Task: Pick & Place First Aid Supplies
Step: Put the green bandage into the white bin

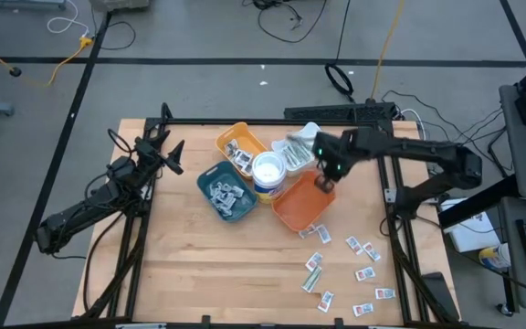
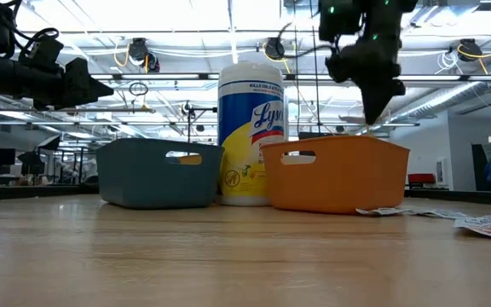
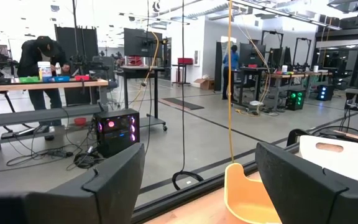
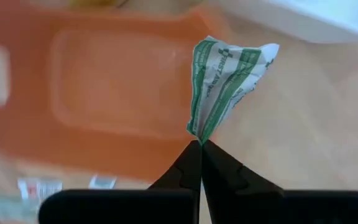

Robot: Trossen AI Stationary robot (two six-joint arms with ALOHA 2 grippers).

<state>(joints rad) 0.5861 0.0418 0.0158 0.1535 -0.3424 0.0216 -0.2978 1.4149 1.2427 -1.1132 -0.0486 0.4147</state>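
Observation:
My right gripper (image 1: pixel 323 184) hangs over the right part of the orange tray (image 1: pixel 299 206) and is shut on a green-white strip packet (image 4: pixel 225 81). In the low view it (image 2: pixel 373 107) is above the tray's rim (image 2: pixel 335 145). Several small white, red-marked and green-white packets (image 1: pixel 345 265) lie flat on the table near the right front. The blue-grey tray (image 1: pixel 226 194) holds several packets. My left gripper (image 1: pixel 167 151) waits open, raised over the table's far left part. My right gripper pinches the green-white packet by one crumpled end (image 4: pixel 199 134) between its two fingertips (image 4: pixel 188 165), coming from above and pointing down. The packet is lifted clear and spreads out beyond the fingertips, above the orange tray (image 4: pixel 104 93).
A white round wipes tub (image 1: pixel 268 172) stands between the blue-grey and orange trays. A yellow tray (image 1: pixel 240 144) and a white tray (image 1: pixel 299 151) sit behind them. Bare wood lies in the table's front left. A person (image 3: pixel 42 62) works at a bench in the room beyond.

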